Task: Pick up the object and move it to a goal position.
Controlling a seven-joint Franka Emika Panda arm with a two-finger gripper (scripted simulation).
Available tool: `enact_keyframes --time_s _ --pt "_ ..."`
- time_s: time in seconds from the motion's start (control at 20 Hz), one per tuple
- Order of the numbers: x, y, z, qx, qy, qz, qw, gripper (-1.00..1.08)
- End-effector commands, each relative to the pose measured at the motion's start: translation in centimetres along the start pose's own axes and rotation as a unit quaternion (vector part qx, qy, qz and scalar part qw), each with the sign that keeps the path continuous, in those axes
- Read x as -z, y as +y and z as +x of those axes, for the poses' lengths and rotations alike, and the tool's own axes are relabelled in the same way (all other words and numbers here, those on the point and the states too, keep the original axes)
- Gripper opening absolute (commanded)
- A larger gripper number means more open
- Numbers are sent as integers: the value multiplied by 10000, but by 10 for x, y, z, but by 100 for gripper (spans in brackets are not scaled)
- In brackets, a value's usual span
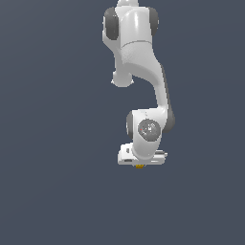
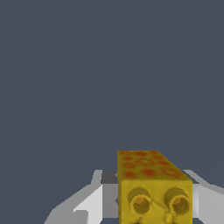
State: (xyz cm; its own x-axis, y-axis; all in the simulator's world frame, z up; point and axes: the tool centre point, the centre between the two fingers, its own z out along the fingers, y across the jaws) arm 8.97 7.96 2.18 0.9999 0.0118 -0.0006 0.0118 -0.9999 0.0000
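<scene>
Now: gripper (image 1: pixel 140 164) fingers clamped on object (image 2: pixel 151 188), yellow studded block, sitting between them. Exterior view shows only small yellow sliver (image 1: pixel 139 166) under hand. Risk, judged: grip looks shallow; fast transfer or jerk could let block twist, slip, drop short of goal.

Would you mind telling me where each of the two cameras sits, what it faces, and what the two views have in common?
Exterior view: off the arm, exact position unknown, facing the white arm and the gripper against plain grey; a yellow speck, the block, peeks out at the gripper.
Wrist view: mounted on the wrist, looking along the gripper; its pale fingers flank the studded yellow-orange block up close.
Shared: both show the gripper and the block, which appears held between the fingers.
</scene>
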Motion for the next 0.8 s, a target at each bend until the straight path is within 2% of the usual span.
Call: enact_keyframes --time_s 0.0,0.4,0.75 --pt "0 0 0 0 3 0 10000 -100" --pt "2 0 -1 0 3 0 10000 -100" --pt "19 -5 -9 0 3 0 10000 -100"
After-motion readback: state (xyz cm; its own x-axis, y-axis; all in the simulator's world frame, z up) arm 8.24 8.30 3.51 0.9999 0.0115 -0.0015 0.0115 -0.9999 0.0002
